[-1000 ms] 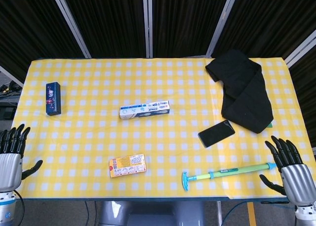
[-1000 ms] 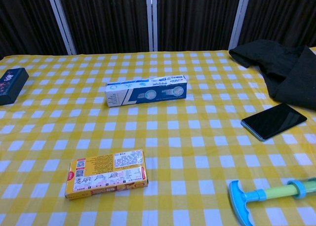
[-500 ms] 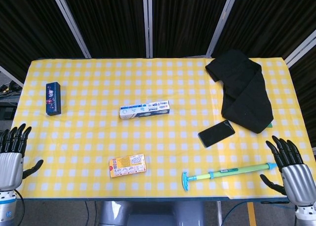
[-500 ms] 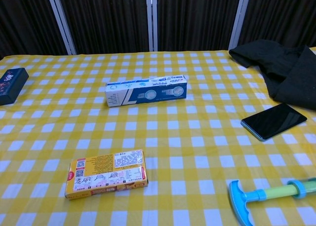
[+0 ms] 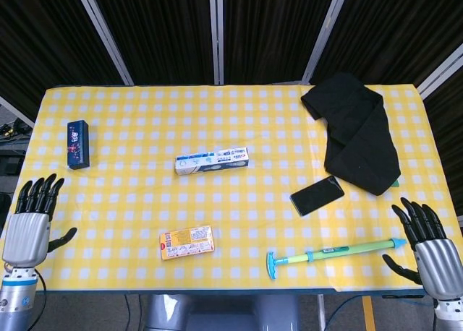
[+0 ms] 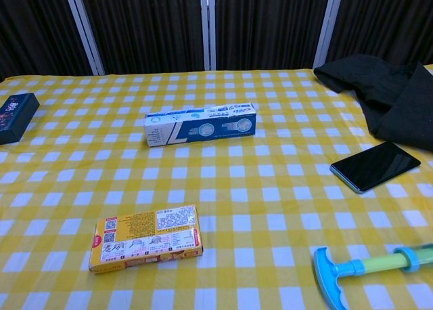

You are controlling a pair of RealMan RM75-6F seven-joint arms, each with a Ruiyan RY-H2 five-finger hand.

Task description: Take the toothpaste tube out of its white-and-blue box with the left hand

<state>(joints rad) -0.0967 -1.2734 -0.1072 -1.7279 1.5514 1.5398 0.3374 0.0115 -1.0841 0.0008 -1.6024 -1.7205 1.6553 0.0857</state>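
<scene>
The white-and-blue toothpaste box lies closed on its side near the middle of the yellow checked table; the chest view shows the box too. No tube is visible. My left hand hovers at the table's front left corner, fingers spread, holding nothing, far from the box. At the front right corner my right hand is likewise spread and empty. Neither hand appears in the chest view.
An orange-yellow carton lies front of centre, a dark small box at the left. A black phone, a black cloth and a green-and-blue pump toy occupy the right side.
My left hand has moved right, toward the table. The right hand has barely moved. Nothing on the table has moved.
</scene>
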